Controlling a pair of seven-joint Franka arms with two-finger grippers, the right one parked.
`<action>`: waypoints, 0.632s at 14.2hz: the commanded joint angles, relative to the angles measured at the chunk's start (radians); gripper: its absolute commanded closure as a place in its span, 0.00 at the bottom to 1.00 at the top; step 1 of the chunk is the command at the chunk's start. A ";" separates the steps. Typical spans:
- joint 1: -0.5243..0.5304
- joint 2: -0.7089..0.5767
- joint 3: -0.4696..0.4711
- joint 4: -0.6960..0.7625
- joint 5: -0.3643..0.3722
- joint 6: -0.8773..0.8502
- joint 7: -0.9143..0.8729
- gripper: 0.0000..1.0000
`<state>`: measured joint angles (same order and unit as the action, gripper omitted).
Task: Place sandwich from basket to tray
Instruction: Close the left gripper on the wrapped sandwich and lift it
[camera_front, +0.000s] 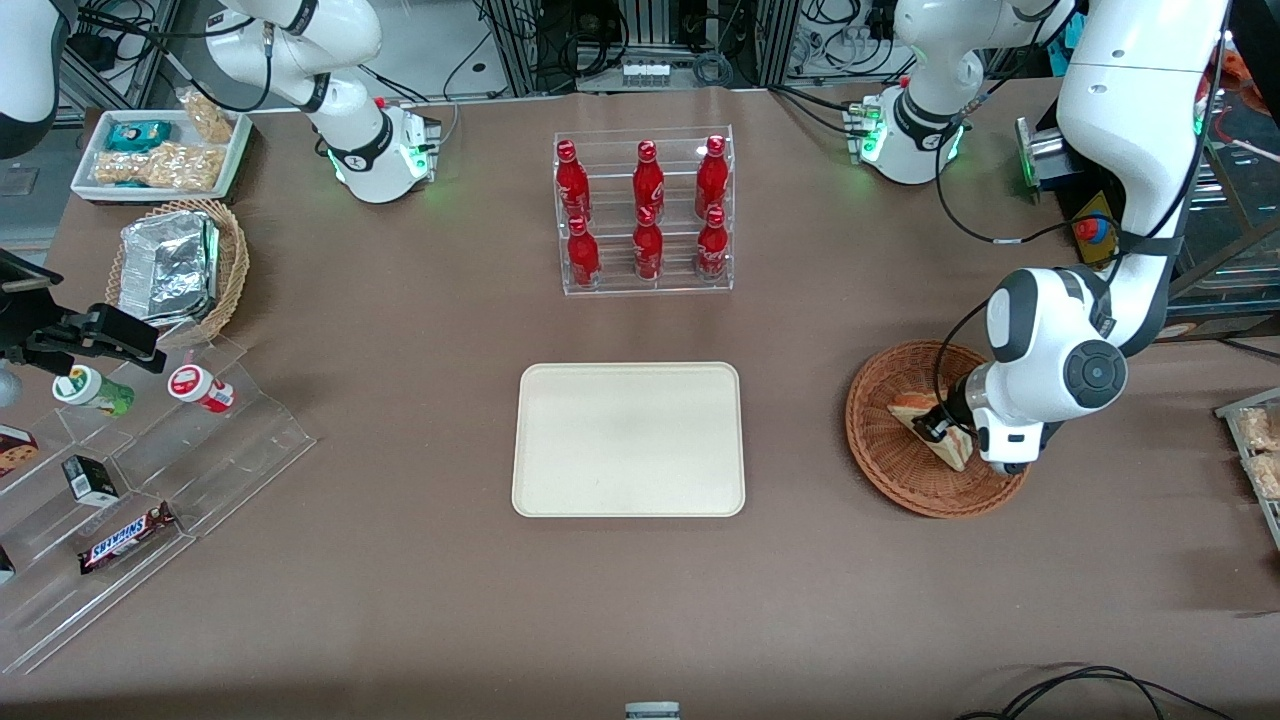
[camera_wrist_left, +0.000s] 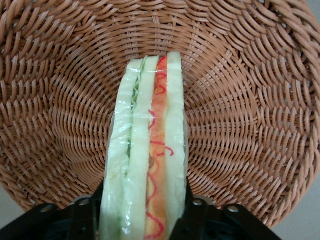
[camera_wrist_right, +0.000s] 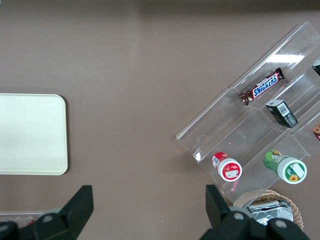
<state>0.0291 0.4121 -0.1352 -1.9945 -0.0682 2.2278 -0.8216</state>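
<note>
The left arm's gripper (camera_front: 938, 425) clamps the clear-wrapped sandwich (camera_wrist_left: 146, 165) inside the reddish-brown wicker basket (camera_front: 880, 440), well apart from the cream tray (camera_front: 628, 440).

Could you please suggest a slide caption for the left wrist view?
Gripper closed on the wrapped sandwich inside the wicker basket.
</note>
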 joint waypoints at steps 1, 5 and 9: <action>-0.006 -0.029 0.002 0.014 -0.010 -0.005 -0.002 0.98; -0.017 -0.091 -0.044 0.069 -0.005 -0.065 0.025 0.97; -0.018 -0.069 -0.214 0.236 0.048 -0.238 0.054 0.97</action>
<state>0.0148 0.3274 -0.2817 -1.8297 -0.0601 2.0602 -0.7926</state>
